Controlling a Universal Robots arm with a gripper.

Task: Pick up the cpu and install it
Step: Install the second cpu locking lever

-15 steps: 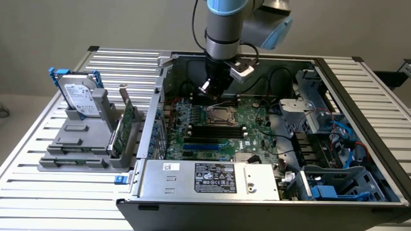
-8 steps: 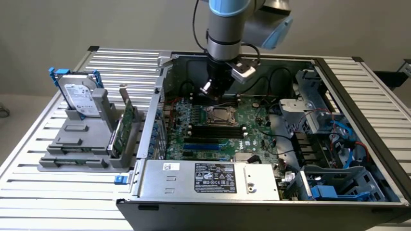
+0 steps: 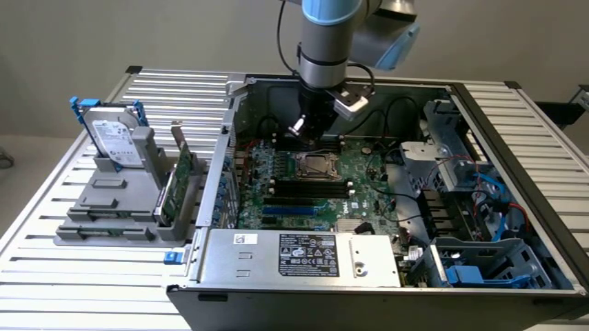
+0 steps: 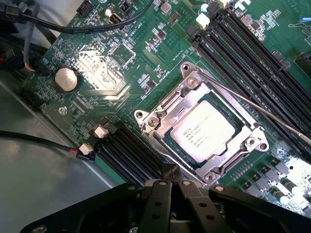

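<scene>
One slatted metal bench [image 3: 55, 269] carries one open computer case [image 3: 515, 207] before a plain wall. One cpu [image 4: 204, 132] sits in the motherboard socket [image 4: 146, 119], below the tool [image 4: 171, 180], whose fingers are pressed together, empty. One hard drive [image 3: 115, 141] stands at the exterior view's left.

Cpu seated in socket, jaws just beside it

The cpu [image 4: 203, 132] lies in the socket [image 4: 201, 128] on the motherboard [image 4: 102, 63], apparently just ahead of the shut jaws; memory slots [image 4: 129, 150] flank the socket on both sides.
</scene>
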